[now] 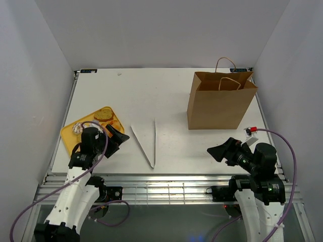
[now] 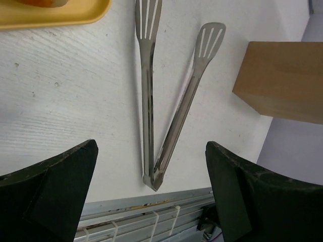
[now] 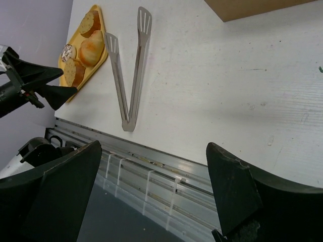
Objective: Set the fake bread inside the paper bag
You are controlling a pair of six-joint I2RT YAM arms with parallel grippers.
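Jaws on both sides gape wide, gripping nothing, with the tongs [image 2: 147,101] lying between them.

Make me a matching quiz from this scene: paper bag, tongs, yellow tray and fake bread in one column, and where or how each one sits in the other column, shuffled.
1 paper bag
2 tongs
3 yellow tray
4 fake bread

A lying on the tray
B standing upright, far right
C spread in a V, in the middle
D lying flat, at the left

Pairs: 1-B, 2-C, 3-D, 4-A
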